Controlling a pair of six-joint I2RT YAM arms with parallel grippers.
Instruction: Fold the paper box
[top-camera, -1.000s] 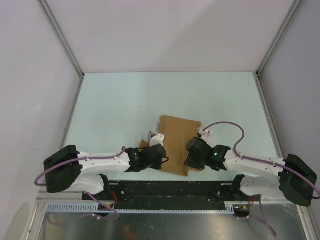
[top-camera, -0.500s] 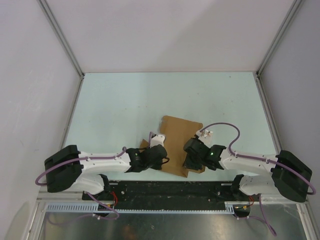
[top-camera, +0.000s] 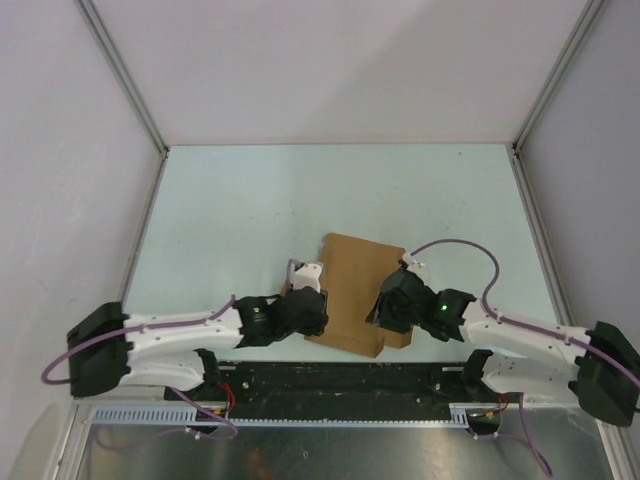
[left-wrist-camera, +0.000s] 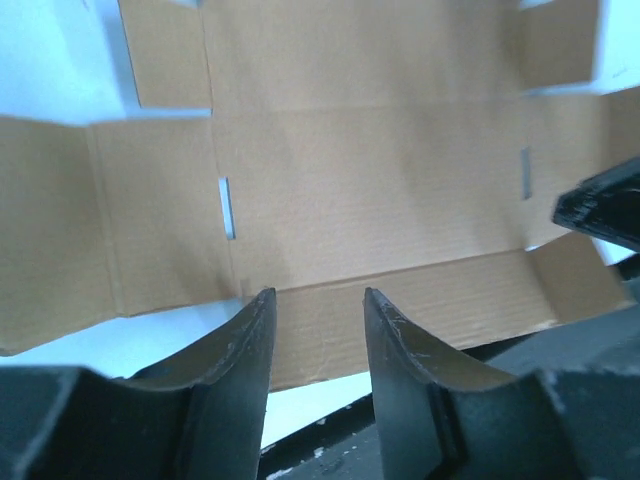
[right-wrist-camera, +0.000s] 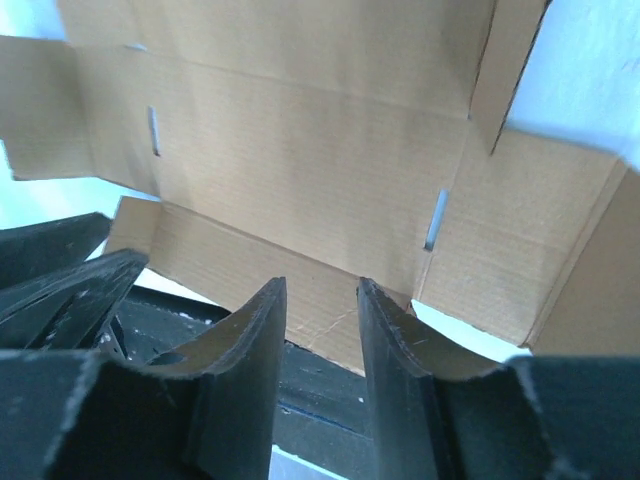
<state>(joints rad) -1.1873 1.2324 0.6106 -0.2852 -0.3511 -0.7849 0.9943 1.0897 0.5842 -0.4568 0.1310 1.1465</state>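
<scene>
Left tool (left-wrist-camera: 317, 300) and right tool (right-wrist-camera: 320, 290), both open, have lifted up off the flat brown cardboard box (top-camera: 350, 280) (near flap still unfolded).

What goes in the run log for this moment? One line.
paper box: unfolded sheet on table | left end effector: open, at near flap | right end effector: open, at near flap

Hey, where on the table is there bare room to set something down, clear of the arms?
Free: the far half of the table, between the back wall and the paper box, plus the patches left and right of the box. Crowded: the near middle, where the left gripper and right gripper flank the box.
</scene>
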